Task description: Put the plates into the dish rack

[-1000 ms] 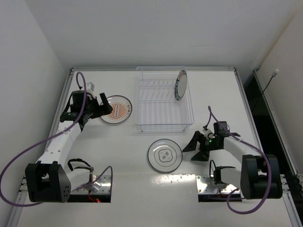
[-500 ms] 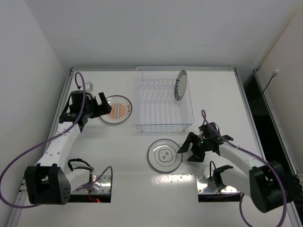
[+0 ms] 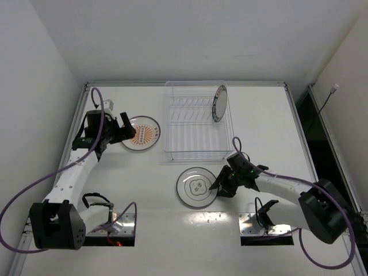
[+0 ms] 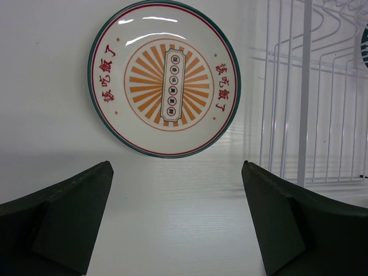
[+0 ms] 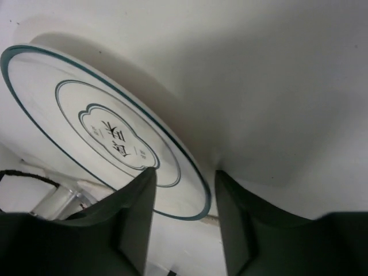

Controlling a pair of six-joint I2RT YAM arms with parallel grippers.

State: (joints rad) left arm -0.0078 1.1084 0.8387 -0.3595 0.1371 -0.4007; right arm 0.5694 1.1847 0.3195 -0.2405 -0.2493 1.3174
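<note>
1. The table (image 3: 270, 115) shows bare white top from the rack to the right edge, and again along the near edge between the two arm bases.
2. The dish rack (image 3: 195, 144) stands at the middle of the far edge. Its clear walls are hard to trace, but the slot wires show at its far end. Its near half holds nothing.
3. A teal-rimmed plate (image 3: 219, 103) stands on edge in the rack's far right corner. Its lettering is too small to read.
4. The orange plate (image 3: 141, 133) lies flat just left of the rack, with a narrow strip of table between them. The left wrist view shows it whole (image 4: 164, 77).
5. The grey plate (image 3: 197, 187) lies flat just nearer than the rack. The right claw covers its right rim.
6. The left claw (image 3: 127, 129) sits at the orange plate's left rim, released and spread wide, touching nothing.
7. The right claw (image 5: 184, 184) is parted, with the grey plate's (image 5: 109, 135) rim between its fingers. Whether they touch it is unclear.
</note>
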